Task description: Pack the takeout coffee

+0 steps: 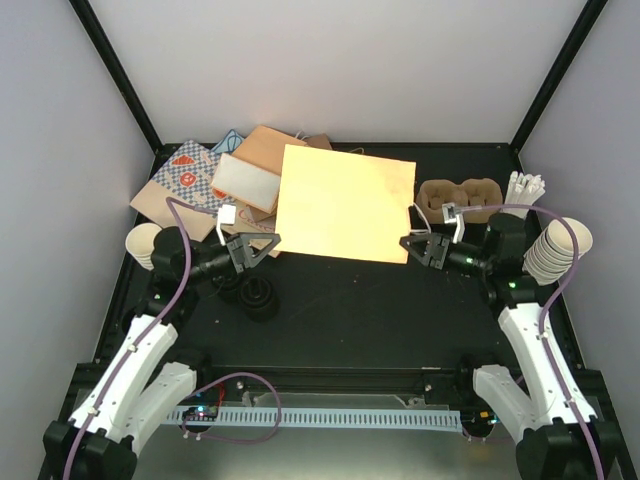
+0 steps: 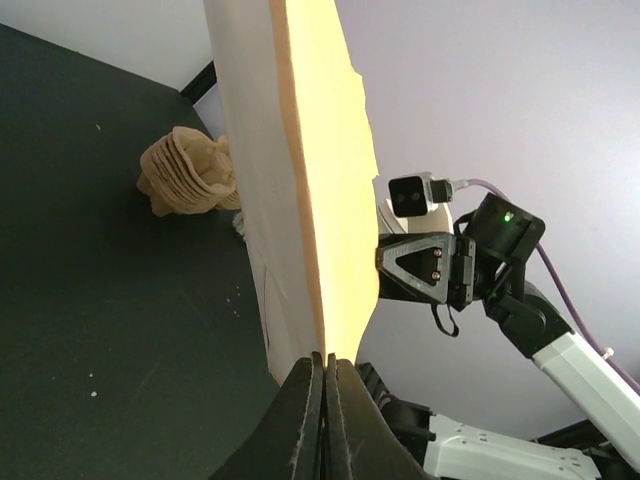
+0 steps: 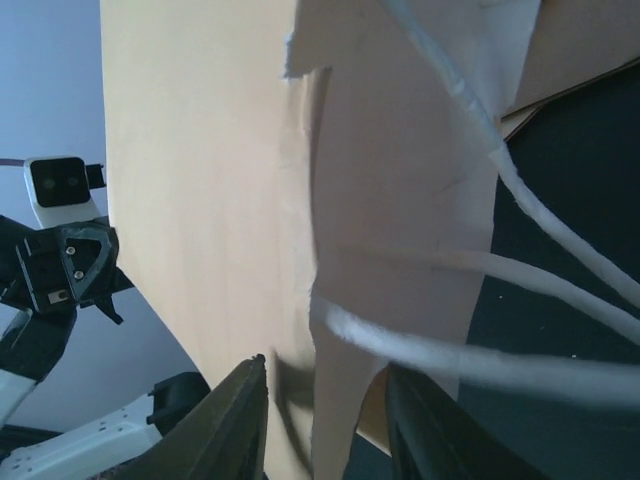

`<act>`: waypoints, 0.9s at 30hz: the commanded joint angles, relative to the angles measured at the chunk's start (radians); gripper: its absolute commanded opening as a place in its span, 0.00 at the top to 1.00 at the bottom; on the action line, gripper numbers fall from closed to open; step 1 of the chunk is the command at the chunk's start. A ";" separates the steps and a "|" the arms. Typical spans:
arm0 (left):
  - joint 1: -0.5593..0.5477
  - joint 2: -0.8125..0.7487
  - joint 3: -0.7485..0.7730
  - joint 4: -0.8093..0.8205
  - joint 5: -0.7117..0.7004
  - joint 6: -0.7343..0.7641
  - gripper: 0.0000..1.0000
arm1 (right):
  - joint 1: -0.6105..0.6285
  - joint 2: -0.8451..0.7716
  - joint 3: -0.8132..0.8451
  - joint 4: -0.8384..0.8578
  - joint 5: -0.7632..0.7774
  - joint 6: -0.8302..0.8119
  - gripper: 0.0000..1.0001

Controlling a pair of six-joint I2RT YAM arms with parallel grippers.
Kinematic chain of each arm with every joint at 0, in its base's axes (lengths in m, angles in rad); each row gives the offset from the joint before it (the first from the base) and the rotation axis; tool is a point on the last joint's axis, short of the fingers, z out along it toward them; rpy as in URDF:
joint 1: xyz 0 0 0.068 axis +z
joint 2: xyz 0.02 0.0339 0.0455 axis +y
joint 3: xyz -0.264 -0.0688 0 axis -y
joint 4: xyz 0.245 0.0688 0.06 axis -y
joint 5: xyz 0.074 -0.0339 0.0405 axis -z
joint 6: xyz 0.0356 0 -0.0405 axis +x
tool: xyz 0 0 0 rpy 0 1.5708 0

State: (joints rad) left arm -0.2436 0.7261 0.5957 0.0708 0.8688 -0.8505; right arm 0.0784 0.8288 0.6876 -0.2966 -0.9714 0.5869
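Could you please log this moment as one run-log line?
left gripper: shut on paper bag corner | right gripper: open, straddling bag's opposite edge | pulp carrier: not yet bagged

You are holding the left tool (image 1: pixel 272 240) pinched shut and the right tool (image 1: pixel 405 241) with jaws parted, both pointing inward.

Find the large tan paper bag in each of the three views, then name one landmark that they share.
Top external: the paper bag lies at the centre, between the two arms.
Left wrist: the bag is an upright band from the top edge down to the fingertips.
Right wrist: the bag fills the left and centre, with its white handles crossing right.
Shared landmark: the left gripper, at the bag's edge.
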 commanded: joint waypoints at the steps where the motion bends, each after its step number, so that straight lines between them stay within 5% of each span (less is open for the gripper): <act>1: 0.001 0.005 -0.005 0.060 0.026 -0.011 0.98 | 0.005 0.019 0.010 0.039 -0.055 0.021 0.74; 4: 0.001 0.020 -0.005 0.039 0.020 0.011 0.98 | 0.006 0.016 0.043 -0.005 -0.037 -0.004 0.85; 7: 0.001 0.039 -0.005 -0.006 0.007 0.057 0.87 | 0.006 0.018 0.091 -0.070 -0.008 -0.035 0.97; 13: -0.012 0.082 0.043 -0.228 -0.070 0.185 0.24 | 0.005 0.073 0.309 -0.412 0.207 -0.192 0.99; 16: -0.031 0.092 0.090 -0.363 -0.167 0.271 0.10 | 0.007 0.108 0.435 -0.575 0.365 -0.253 0.99; 19: -0.045 0.096 0.111 -0.422 -0.220 0.313 0.02 | 0.050 0.144 0.557 -0.707 0.575 -0.270 0.99; 23: -0.089 0.105 0.126 -0.469 -0.307 0.336 0.01 | 0.271 0.247 0.745 -0.884 1.055 -0.249 0.99; 27: -0.142 0.124 0.145 -0.508 -0.358 0.352 0.01 | 0.417 0.366 0.828 -0.972 1.139 -0.231 0.99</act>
State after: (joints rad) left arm -0.3470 0.8345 0.6880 -0.3580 0.5987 -0.5484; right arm 0.3820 1.1080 1.4605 -1.0985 -0.1066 0.3584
